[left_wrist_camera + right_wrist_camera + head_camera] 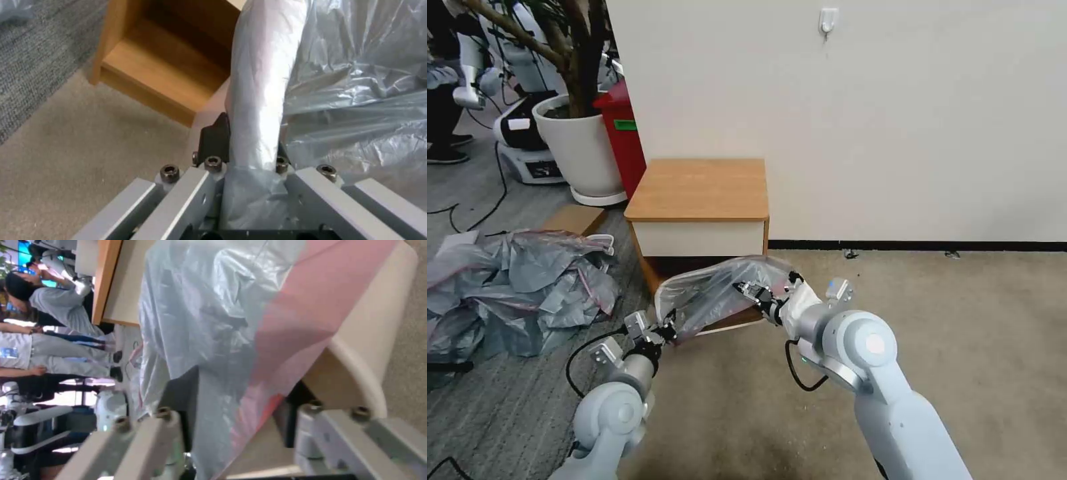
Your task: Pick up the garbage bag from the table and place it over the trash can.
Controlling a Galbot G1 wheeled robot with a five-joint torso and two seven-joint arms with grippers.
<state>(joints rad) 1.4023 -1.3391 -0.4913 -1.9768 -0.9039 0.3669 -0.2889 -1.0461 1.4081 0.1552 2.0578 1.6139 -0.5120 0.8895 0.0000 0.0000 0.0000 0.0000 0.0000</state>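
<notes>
Landmark is the small light-brown wooden nightstand with the white drawer front (698,190), so everything is relative to that surface.

Off its left side is a big heap of grey plastic bags (514,287), not ours.

Just in front of its lower-left corner, the left claw (662,331) is clamped tight on a bunched edge of the thin translucent grey garbage bag with the pink rim band (714,290).

The bag is stretched right in front of the drawer, draped over the small cream-beige plastic trash can (378,323).

At the front right corner, the right claw (755,293) is closing on the pink band.

Tip: I'd pull both sides down evenly, keeping tension gentle so the film doesn't tear.
</notes>
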